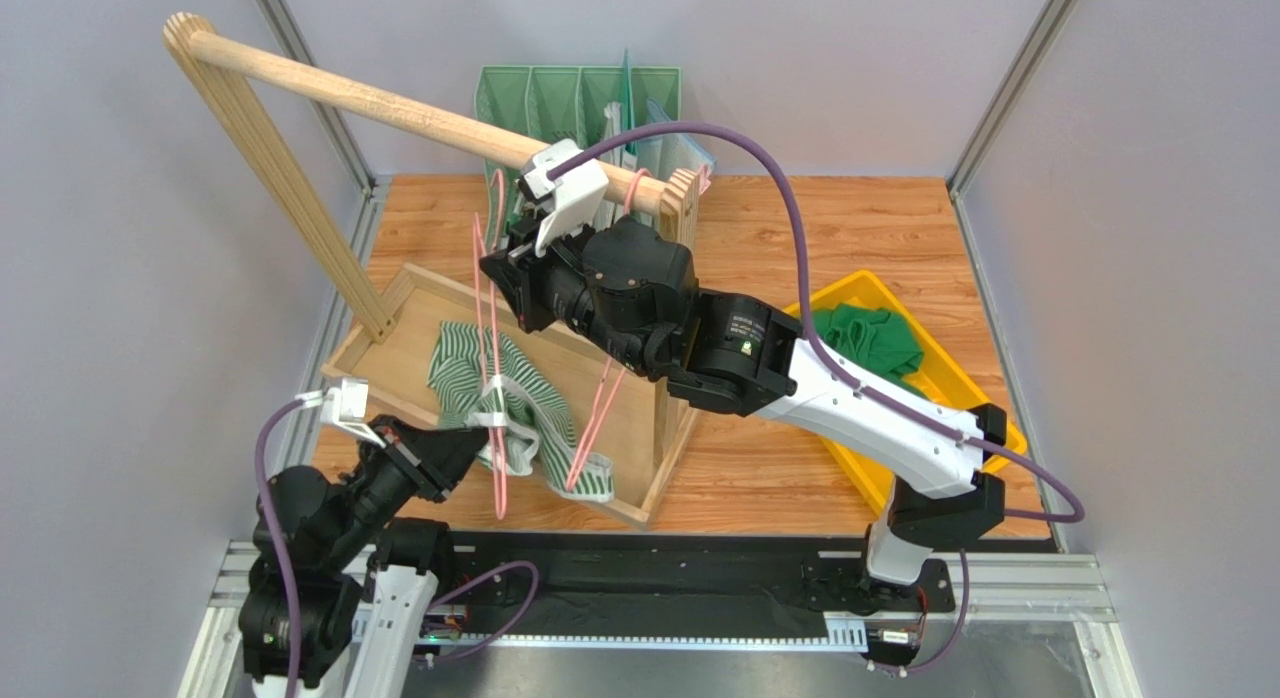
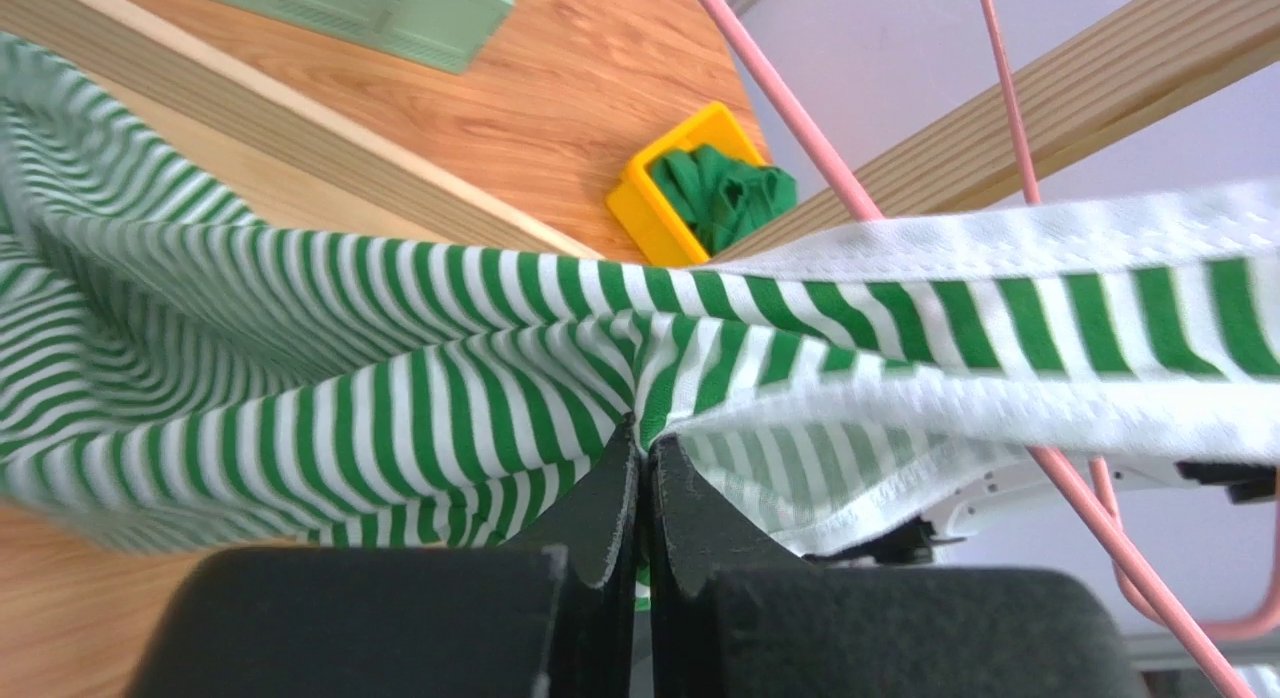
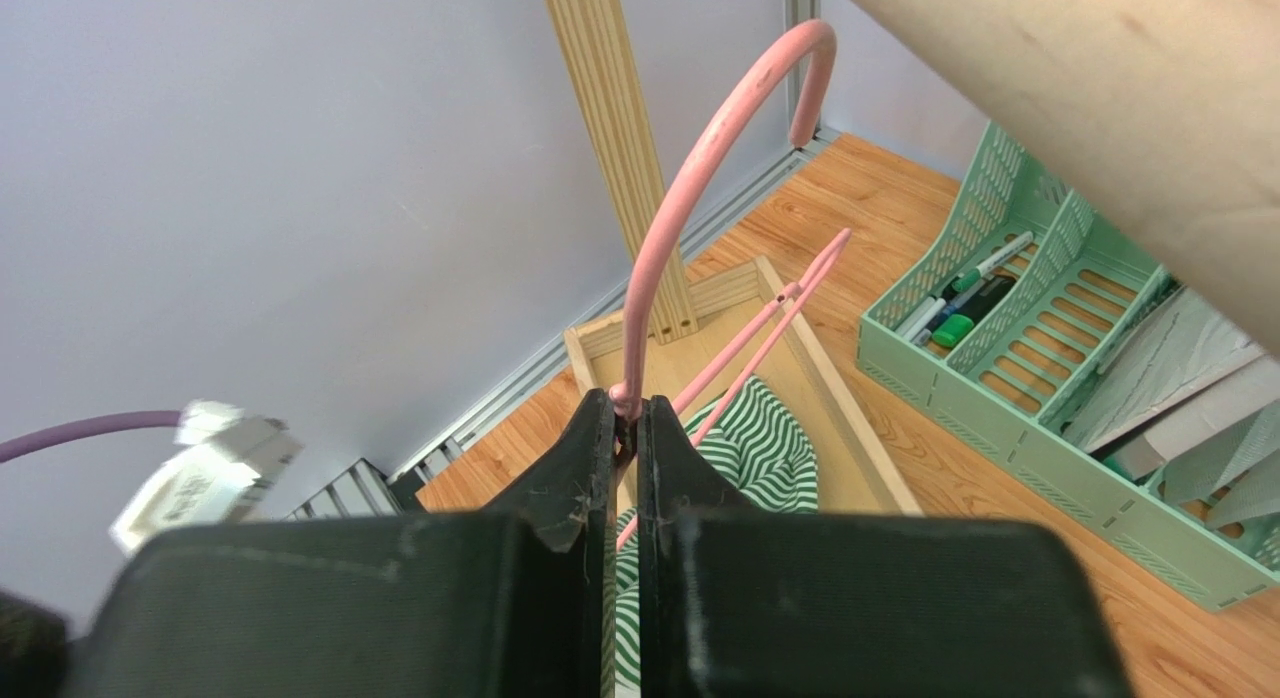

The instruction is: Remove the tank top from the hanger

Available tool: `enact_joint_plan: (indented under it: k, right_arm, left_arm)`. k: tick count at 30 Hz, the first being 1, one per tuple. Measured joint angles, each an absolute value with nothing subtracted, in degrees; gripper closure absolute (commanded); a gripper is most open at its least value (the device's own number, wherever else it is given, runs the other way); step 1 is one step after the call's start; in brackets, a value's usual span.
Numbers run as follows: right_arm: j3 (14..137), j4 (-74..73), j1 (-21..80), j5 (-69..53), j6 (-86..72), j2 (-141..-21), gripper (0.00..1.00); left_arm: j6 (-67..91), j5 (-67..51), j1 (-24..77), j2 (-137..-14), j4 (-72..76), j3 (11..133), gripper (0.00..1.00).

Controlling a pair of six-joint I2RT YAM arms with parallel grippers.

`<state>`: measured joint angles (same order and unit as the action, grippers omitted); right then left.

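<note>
Top external, far left: my left gripper (image 1: 484, 425) sits low by the near-left side of the wooden tray (image 1: 394, 311), jaws pressed together on a fold of cloth.
Left wrist detail: the pinch takes only a thin ridge of striped fabric, close beside the white hem band.
Tank top: the green-and-white tank top (image 1: 519, 398) hangs bunched over the tray, draped on the hanger and pulled taut toward my left gripper.
Hanger: the pink hanger (image 1: 490, 316) stands nearly upright. One thin arm runs up through the cloth, so the garment is not yet off it.
Right gripper: the right gripper (image 3: 628, 424) is clamped shut on the hanger's neck, just under the hook and below the wooden rail (image 1: 421, 116).
Hook: the right wrist view shows it against the wall, apparently clear of the rail, though I cannot be sure.
Far right: a yellow bin (image 1: 846, 299) with green cloth in it sits on the worktop (image 1: 842, 226), well apart from the action.
Risk, slip: such a shallow pinch could let the fabric slide out once I pull.
Risk, snag: a strap may catch on a hanger arm if I pull across it, stretching the cloth.
Risk, twist: the thin neck could rotate in the right gripper under a sideways load.
Risk, knock: a swinging hanger could strike the rail or the tray wall.
</note>
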<state>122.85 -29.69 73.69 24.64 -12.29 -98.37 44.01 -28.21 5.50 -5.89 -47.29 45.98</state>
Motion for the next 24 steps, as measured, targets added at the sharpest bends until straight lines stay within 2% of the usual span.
enact_joint_plan:
  k: [10, 24]
  right_arm:
    - [121.43, -27.94, 74.35, 33.19, -10.17, -98.67, 1.0]
    - [121.45, -24.01, 76.09, 48.77, -4.99, -104.05, 1.0]
  left_arm:
    - [38.85, -17.15, 5.5, -1.43, -60.6, 63.55, 1.0]
    - [36.4, -14.5, 5.5, -1.3, -65.47, 75.46, 1.0]
